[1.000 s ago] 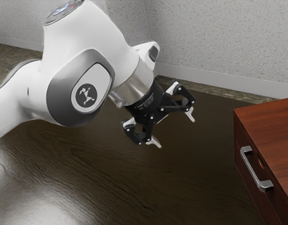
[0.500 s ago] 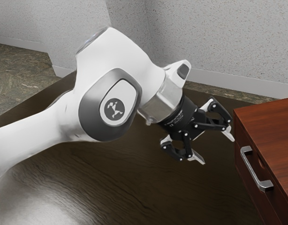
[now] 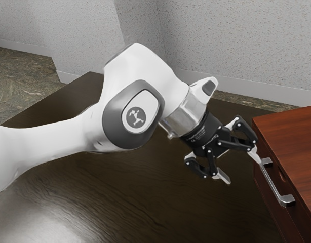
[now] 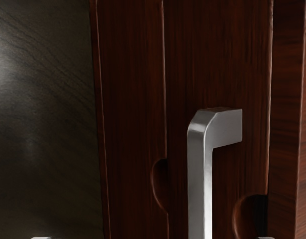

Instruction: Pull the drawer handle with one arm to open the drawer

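Pincer spread wide and holding nothing, just short of the drawer handle, which lies straight ahead of it on the cabinet front. Its upper finger sits by the handle's top end, not mid-bar. Closing from here, I reckon, might catch only that corner and slip off on the pull, or knock the wood.

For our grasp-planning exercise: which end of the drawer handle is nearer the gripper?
The upper end, by the cabinet top: the gripper is close beside it, while the lower end sits farther off.
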You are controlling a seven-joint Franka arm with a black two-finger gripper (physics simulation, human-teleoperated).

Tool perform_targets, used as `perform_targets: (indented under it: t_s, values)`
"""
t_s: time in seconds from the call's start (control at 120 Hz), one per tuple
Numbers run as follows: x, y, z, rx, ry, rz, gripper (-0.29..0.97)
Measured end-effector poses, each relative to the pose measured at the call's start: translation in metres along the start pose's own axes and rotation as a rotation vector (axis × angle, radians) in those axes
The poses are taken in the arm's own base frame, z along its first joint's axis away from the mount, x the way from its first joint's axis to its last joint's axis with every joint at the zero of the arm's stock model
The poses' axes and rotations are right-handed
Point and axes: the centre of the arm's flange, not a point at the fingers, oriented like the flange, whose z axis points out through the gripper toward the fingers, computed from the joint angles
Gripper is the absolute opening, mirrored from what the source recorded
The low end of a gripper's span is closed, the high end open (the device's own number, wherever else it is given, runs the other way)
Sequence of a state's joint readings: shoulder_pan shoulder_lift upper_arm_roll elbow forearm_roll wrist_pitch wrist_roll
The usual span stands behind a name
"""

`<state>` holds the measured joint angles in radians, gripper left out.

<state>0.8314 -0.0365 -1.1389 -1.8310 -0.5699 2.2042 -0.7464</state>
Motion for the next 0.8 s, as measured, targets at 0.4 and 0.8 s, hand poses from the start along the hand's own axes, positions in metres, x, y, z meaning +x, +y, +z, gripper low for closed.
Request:
perform_targets:
  t_s: [0.4, 0.8]
  values:
    - [0.074, -0.036, -0.038, -0.009, 0.148, -0.066, 0.58]
    - [-0.046, 0.022, 0.024, 0.007, 0.051, 0.125, 0.54]
